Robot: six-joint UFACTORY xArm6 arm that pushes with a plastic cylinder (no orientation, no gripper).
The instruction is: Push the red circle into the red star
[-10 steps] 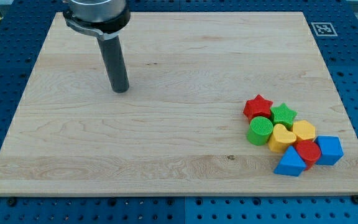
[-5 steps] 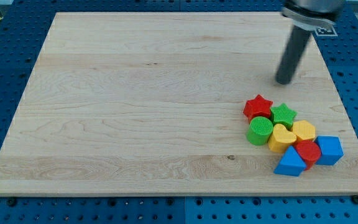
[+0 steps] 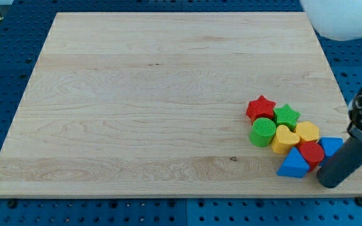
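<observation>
One bench (image 3: pixel 137 94), wooden. One rod, no fingers; my tip (image 3: pixel 328 183) at the view's bottom right, just right of the red circle (image 3: pixel 311 153), covering part of a blue block (image 3: pixel 329 146). Red star (image 3: pixel 261 108) upper-left in the cluster.

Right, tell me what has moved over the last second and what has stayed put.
Only my tip moved: it swept from the board's upper left, across the top right, down to the view's bottom right, now beside the blue blocks and just right of the red circle. The red star and the rest of the cluster stayed where they were.
</observation>
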